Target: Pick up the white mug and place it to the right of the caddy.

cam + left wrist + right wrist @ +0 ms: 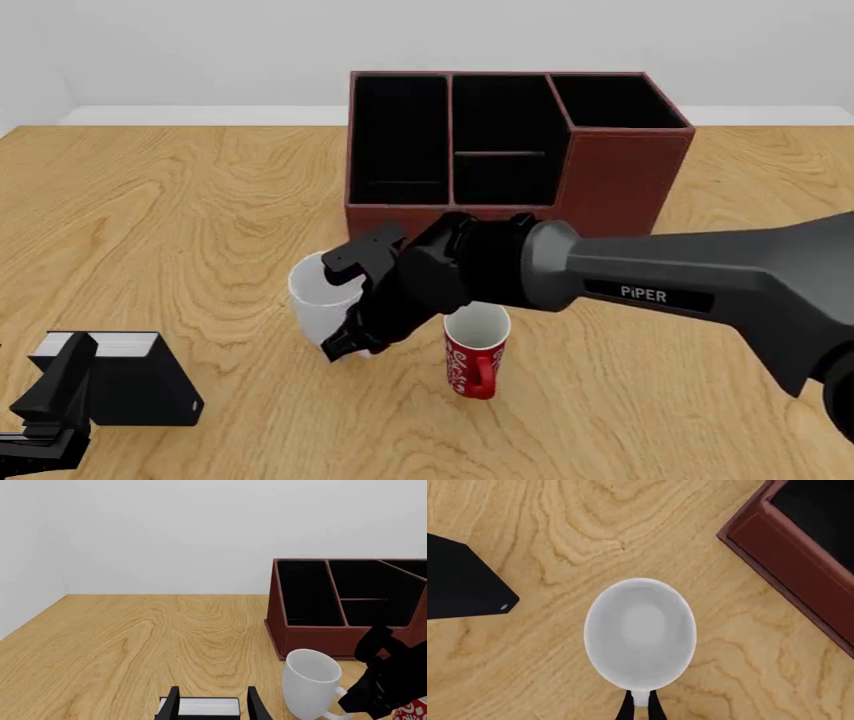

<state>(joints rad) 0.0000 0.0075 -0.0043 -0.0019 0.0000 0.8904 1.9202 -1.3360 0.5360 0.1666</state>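
The white mug (310, 298) stands upright in front of the caddy's left end, its round mouth filling the right wrist view (640, 632). My right gripper (350, 340) reaches down over it from the right, its two thin fingers (627, 707) closed on the loop handle at the mug's near side. In the left wrist view the white mug (308, 682) shows with my right gripper (350, 702) at its handle. The caddy (614, 190) is a dark red-brown box with black compartments at the back centre. My left gripper (54, 395) stays open at the near left.
A red mug (474, 355) with white lettering stands just right of the white mug, under my right arm. A small black box (134, 385) with a white top lies by my left gripper. Bare wood extends right of the caddy.
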